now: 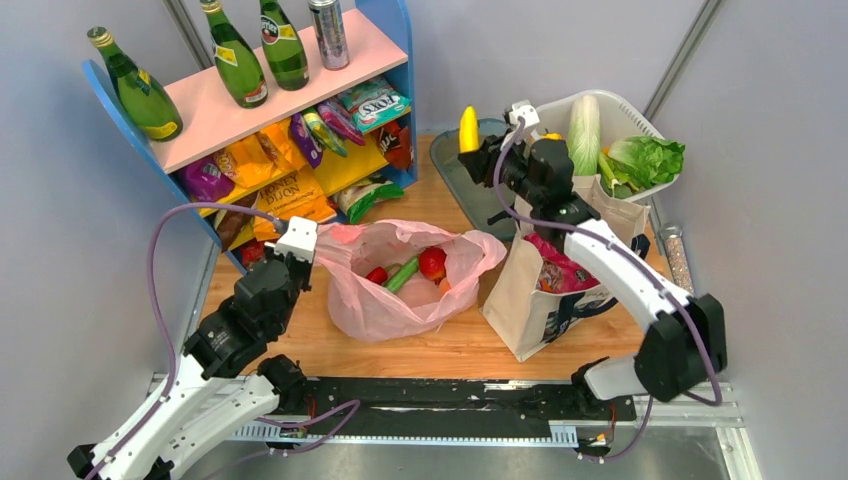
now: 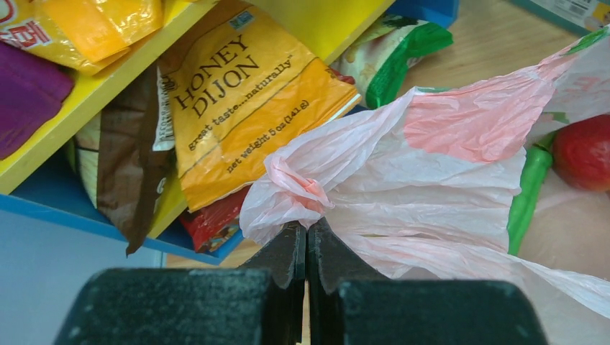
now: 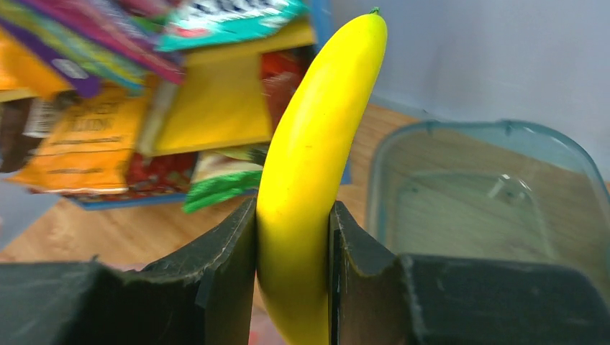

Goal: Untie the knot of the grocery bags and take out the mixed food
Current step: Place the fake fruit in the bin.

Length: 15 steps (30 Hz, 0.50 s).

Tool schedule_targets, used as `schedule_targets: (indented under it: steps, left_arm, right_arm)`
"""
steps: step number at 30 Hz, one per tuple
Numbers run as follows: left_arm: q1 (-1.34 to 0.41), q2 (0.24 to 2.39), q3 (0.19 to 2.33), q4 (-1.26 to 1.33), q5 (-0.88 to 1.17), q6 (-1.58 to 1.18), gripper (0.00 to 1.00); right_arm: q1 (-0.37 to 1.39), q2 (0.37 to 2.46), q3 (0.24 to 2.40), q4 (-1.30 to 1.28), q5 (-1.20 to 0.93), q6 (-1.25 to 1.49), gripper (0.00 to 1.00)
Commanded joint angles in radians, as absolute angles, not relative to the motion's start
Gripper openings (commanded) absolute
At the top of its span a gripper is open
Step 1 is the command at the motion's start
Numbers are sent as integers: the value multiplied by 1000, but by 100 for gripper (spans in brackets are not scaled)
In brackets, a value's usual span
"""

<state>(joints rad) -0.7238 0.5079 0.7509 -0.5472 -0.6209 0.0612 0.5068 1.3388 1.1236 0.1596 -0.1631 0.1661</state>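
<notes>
In pink bag (image 1: 362, 306): cucumber (image 1: 404, 274), red fruit (image 1: 432, 262)

Your three views: one overhead, two on the wrists.
From above and behind the arm bases (image 1: 610, 380) you look down over the whole table (image 1: 450, 350). Your left wrist camera peers close along the left gripper (image 2: 308, 230) at the pink bag (image 2: 431, 187) just ahead. Your right wrist camera looks past the right gripper (image 3: 293, 215) and banana (image 3: 309, 144). All share the snack shelf (image 1: 300, 90).

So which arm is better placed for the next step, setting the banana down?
Right. The right gripper clamps the banana right by the teal tray; the left gripper is shut on the bunched handle of the pink plastic bag, probably holding its mouth open.
</notes>
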Motion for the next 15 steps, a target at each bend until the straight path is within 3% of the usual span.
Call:
schedule_targets:
  steps: [1,15]
  left_arm:
    - [-719,503,773,-523,-719,42,0]
    - [-719,443,767,-526,-836,36,0]
  right_arm:
    - [393,1499,1252,86,-256,142,0]
    - [313,1926,1554,-41,-298,44,0]
